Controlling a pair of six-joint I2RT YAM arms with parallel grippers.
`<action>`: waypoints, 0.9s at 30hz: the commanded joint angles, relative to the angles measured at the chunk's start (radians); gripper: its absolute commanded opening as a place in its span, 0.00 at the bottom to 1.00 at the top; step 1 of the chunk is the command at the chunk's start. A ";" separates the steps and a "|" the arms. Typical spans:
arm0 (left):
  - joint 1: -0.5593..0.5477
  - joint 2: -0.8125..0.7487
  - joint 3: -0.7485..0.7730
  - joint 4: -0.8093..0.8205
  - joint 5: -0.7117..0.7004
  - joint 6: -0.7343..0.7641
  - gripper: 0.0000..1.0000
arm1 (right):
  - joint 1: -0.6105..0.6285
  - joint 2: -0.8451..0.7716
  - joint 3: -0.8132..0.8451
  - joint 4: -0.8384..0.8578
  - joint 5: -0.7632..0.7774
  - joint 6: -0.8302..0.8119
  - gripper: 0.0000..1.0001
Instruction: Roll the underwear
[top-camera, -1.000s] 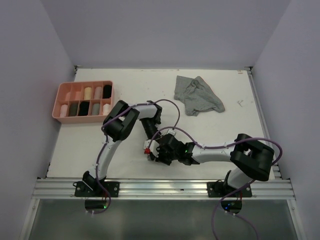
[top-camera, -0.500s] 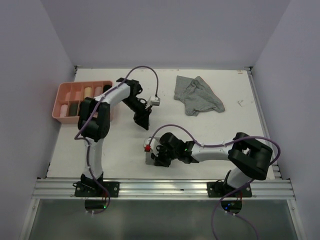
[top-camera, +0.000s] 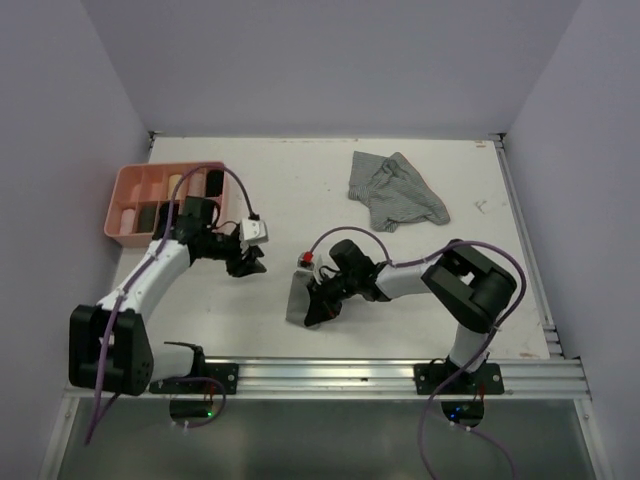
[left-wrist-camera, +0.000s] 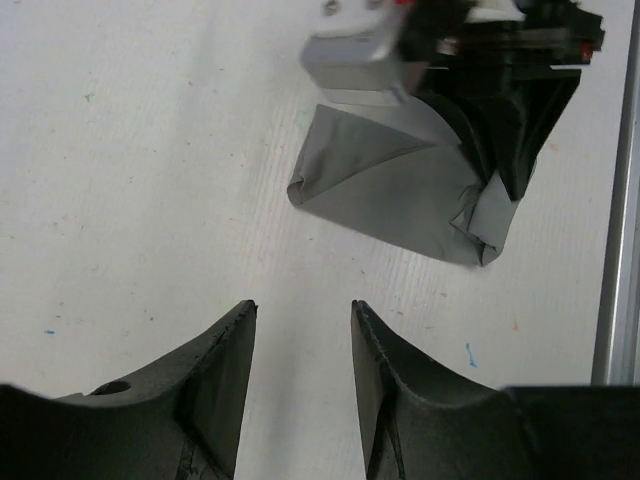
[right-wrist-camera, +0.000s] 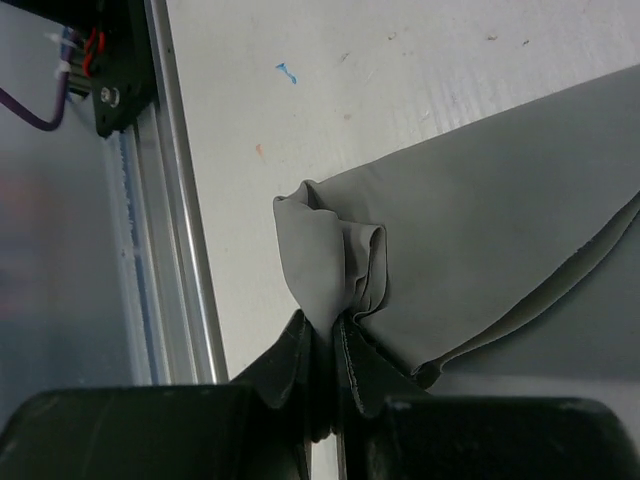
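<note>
Along the near edge runs a metal rail (top-camera: 330, 375). Just beyond it, at mid-width on the white tabletop (top-camera: 200, 310), lies the grey underwear (top-camera: 296, 300), partly folded into a rough wedge.

The right claw (top-camera: 317, 306) is closed on this garment. The right wrist view shows its fingers (right-wrist-camera: 290, 360) pinched tight on a bunched corner of the fabric, at the corner nearest the rail, with the rest of the cloth spread flat beyond.

The left claw (top-camera: 245, 264) stands to the left of the grey underwear, apart from it. Its fingers (left-wrist-camera: 215, 380) are parted, holding nothing, with bare tabletop showing between them.

Farther back at the left edge sits a pink tray (top-camera: 122, 190). Its compartments hold rolled items in light and dark colours.

At the far right of centre lies the striped underwear (top-camera: 395, 190), crumpled and unrolled, well apart from both claws.
</note>
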 joint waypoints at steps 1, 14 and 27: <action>-0.028 -0.107 -0.122 0.133 -0.011 0.120 0.47 | -0.037 0.108 0.021 -0.016 -0.052 0.078 0.00; -0.396 -0.327 -0.394 0.333 -0.183 0.211 0.51 | -0.079 0.310 0.182 -0.148 -0.144 0.148 0.00; -0.614 -0.253 -0.450 0.454 -0.404 0.112 0.52 | -0.108 0.416 0.230 -0.139 -0.217 0.291 0.00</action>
